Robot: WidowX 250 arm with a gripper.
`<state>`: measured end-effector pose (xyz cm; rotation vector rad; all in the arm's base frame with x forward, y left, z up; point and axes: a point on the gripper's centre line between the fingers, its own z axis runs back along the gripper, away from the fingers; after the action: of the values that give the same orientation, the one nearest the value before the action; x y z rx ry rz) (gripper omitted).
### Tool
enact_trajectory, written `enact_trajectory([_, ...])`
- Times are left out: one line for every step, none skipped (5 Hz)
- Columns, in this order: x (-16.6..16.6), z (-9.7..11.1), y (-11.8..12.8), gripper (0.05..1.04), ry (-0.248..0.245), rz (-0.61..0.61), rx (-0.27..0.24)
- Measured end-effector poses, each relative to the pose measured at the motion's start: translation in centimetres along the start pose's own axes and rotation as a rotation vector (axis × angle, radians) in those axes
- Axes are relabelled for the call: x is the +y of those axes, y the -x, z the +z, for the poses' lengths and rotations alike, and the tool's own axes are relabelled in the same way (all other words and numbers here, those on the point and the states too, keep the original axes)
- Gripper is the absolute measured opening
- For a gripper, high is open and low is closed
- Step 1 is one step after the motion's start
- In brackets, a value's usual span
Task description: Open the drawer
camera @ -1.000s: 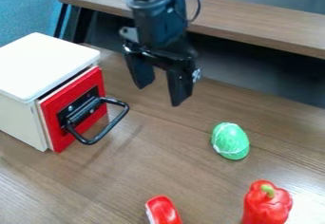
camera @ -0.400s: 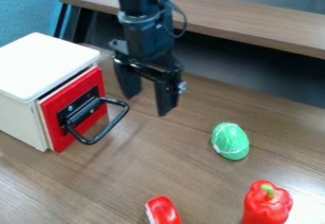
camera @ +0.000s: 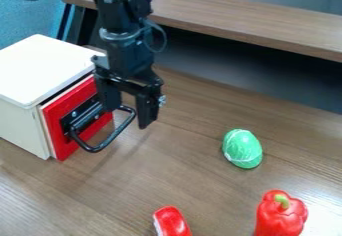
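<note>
Drawer (camera: 73, 120) at left of frame, front nearly flush with cabinet (camera: 47, 70); judged unopened. Gripper (camera: 127, 116), upper left of centre, spread, fingers about the far end of the handle (camera: 115, 133) in this view; contact unclear. Left to do: secure handle, pull drawer out.

- Site type: lab-like robot workstation; wider room undetermined.
- Equipment: black robot arm (camera: 122, 47) above wood-grain table (camera: 194, 175).
- Prop: red toy pepper (camera: 281, 217).
- Background: raised wood-grain surface (camera: 240, 22), blue fabric (camera: 23, 22).

The gripper (camera: 127, 117) hangs, jaws apart, at the black handle (camera: 117, 133) of the shut red-fronted drawer (camera: 57, 139)
</note>
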<state>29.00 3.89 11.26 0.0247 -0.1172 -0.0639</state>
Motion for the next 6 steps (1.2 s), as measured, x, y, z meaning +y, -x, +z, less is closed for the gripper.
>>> enact_trajectory([0.7, -0.9, 0.1, 0.999, -0.006, 0.018, 0.0])
enact_trajectory([1.3, -1.7, 0.0, 0.999, -0.016, 0.034, -0.004])
enact_trajectory([1.4, -2.8, 0.2, 0.999, -0.026, 0.04, -0.001])
enact_trajectory([1.7, -3.9, 0.2, 0.999, -0.039, 0.052, 0.02])
enact_trajectory([2.4, -4.6, 0.2, 0.999, -0.054, 0.056, 0.045])
enact_trajectory([2.8, -4.9, 0.2, 0.999, -0.067, 0.059, 0.054])
